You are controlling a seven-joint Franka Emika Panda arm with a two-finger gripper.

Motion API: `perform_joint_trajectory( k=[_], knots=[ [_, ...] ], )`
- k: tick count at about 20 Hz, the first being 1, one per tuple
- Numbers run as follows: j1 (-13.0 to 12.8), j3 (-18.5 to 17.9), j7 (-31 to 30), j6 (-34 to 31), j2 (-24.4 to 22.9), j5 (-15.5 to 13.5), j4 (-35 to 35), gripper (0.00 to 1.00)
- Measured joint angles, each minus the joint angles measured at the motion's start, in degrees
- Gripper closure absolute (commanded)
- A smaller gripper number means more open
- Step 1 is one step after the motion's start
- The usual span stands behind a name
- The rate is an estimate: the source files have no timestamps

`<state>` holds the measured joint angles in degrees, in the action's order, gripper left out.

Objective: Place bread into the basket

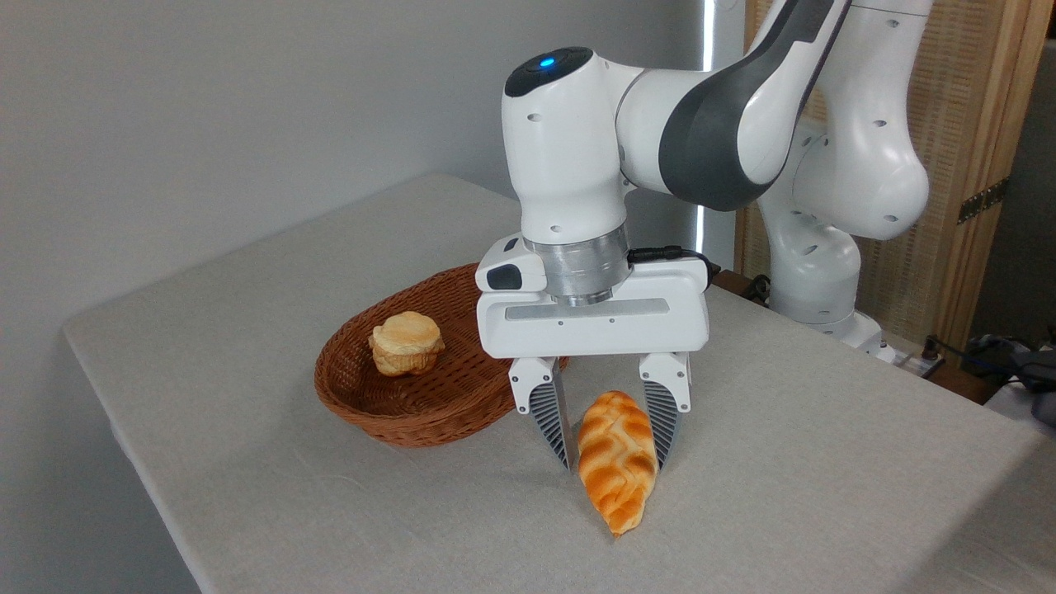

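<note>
Glossy orange-golden braided loaf (617, 462) lying on grey cloth-covered table (784, 462), just right of oval brown woven wicker basket (396, 417); straddled by white two-finger gripper (615, 462), spread apart, not clamping.

We see a glossy, smooth bread (617, 466) on a matt cloth-covered bench (784, 478). The basket (412, 408) is rough brown wicker. The claw (615, 458) is smooth white plastic with ribbed pads.
</note>
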<state>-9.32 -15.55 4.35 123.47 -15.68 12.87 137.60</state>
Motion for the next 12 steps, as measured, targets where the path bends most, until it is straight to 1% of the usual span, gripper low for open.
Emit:
perform_joint_trajectory(
  k=[9, 10, 12],
  knots=[
    [0.0, 0.0, 2.2, 0.0, 0.1, 0.1, 1.0, 0.00],
    [0.0, 0.0, 2.2, 0.0, 0.1, 0.1, 1.0, 0.04],
    [0.0, 0.0, 2.3, 0.0, 0.1, 0.1, 1.1, 0.29]
  ],
)
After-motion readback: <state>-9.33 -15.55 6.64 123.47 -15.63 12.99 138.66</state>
